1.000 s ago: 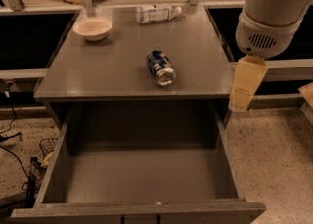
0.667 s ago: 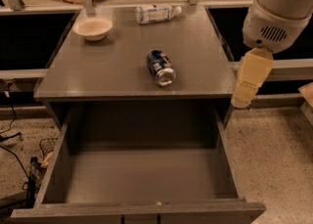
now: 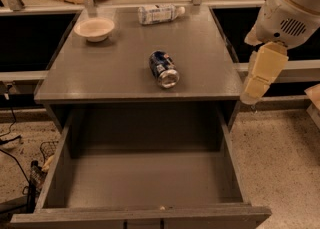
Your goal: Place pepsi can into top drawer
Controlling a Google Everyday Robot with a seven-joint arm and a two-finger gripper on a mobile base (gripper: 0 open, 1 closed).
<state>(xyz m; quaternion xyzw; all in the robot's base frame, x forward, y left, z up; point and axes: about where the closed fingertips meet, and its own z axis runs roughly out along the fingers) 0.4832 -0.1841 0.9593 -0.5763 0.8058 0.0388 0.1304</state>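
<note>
Gripper (image 3: 251, 93) hangs R of cabinet (image 3: 100, 75), pepsi can (image 3: 164, 68) atop.

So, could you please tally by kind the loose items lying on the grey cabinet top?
Dark-blue pepsi can with silver end, on its side: 1
Clear plastic bottle, on its side: 1
Pale shallow bowl: 1
Total: 3
Grey top drawer open below; cream gripper hangs right of the cabinet.

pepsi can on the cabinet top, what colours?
The pepsi can is dark blue with white and red markings, silver end; camera view. The gripper hangs right of the cabinet.
</note>
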